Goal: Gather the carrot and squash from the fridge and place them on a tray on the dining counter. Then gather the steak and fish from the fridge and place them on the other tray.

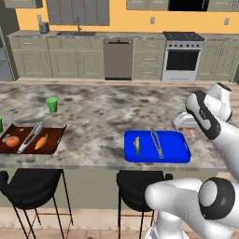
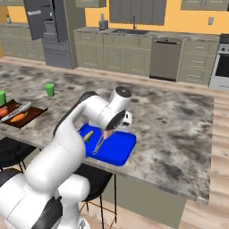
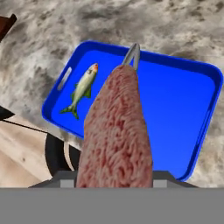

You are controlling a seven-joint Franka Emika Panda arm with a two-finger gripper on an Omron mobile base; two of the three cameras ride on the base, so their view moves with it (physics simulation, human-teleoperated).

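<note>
No legible writing or labels. Left: brown tray [image 1: 56, 135] holding squash [image 1: 12, 141], metal tongs [image 1: 30, 137], carrot [image 1: 41, 142]; green cup [image 1: 52, 104] behind it. Centre: blue tray [image 1: 179, 156] near the counter's near edge, holding fish [image 1: 137, 145] at left and second tongs [image 1: 157, 142]. Right: gripper [image 2: 108, 131] clamped on the steak [image 3: 116, 131], hanging over the blue tray's right end. Surface: marbled grey dining counter [image 1: 102, 112]; black stools [image 1: 32, 182] beneath. Room: olive cabinets, dishwasher [image 1: 118, 59], oven [image 1: 182, 58] along far wall
</note>
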